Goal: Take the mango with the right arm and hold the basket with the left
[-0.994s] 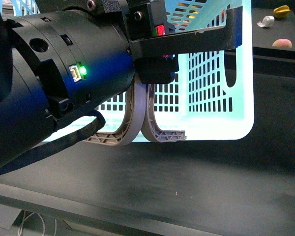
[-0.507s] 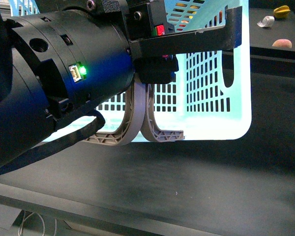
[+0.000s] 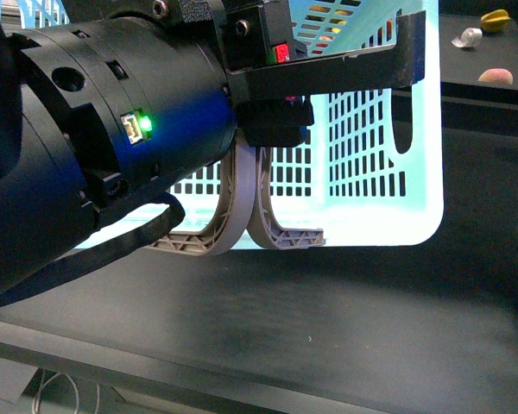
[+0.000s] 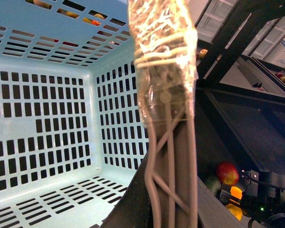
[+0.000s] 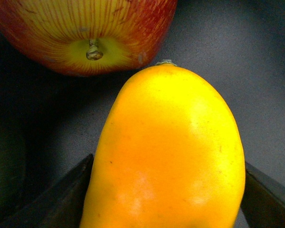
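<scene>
The bulky black left arm's gripper (image 3: pixel 272 108) is clenched on the wall of the light turquoise slotted plastic basket (image 3: pixel 371 164); I'd hold that level. I'd close gently and lift straight, clear of the red-streaked apple (image 5: pixel 80 33). The right gripper (image 5: pixel 166 199) straddles the smooth yellow oval mango (image 5: pixel 166 152), fingers (image 5: pixel 69 194) at both flanks; whether it is squeezing, I cannot tell.
</scene>
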Robot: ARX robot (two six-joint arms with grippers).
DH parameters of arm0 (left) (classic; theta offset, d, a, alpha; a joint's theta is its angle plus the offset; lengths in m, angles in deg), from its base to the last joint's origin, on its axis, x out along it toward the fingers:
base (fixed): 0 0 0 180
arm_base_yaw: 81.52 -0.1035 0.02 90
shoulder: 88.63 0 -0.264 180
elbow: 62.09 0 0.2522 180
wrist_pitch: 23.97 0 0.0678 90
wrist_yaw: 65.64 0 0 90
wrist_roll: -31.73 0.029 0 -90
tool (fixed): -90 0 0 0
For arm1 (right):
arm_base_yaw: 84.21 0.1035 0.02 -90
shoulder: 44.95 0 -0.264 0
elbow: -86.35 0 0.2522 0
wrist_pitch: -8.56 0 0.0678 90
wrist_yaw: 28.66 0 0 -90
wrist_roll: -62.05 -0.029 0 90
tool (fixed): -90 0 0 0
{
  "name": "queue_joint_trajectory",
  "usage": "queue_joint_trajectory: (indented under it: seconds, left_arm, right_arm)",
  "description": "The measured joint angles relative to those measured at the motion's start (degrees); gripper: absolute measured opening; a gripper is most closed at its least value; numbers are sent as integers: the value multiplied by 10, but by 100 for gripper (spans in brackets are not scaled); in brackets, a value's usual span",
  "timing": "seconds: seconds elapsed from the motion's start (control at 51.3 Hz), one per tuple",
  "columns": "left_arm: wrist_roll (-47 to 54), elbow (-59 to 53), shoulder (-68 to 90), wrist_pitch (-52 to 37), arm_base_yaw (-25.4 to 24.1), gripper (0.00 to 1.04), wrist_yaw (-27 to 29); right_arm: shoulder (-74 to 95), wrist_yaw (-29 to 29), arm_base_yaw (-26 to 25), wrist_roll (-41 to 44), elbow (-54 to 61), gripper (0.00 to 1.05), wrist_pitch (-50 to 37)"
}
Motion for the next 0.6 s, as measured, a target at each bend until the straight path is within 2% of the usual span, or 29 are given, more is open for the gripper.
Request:
queue_joint_trajectory:
  seconds: [0.078, 0.156, 0.409, 0.604]
  left_arm:
    - [0, 0, 0, 0, 0, 7, 0]
    - [0, 0, 0, 0, 0, 7, 0]
    - [0, 0, 0, 0, 0, 7, 0]
    - [0, 0, 0, 0, 0, 7, 0]
  right_arm:
    - [1, 1, 0, 1, -1, 70, 0]
    - [-1, 5, 0, 0, 2, 66, -1]
    - [-70, 56, 10, -15, 65, 64, -3]
    - [-238, 128, 63, -68, 163, 64, 9]
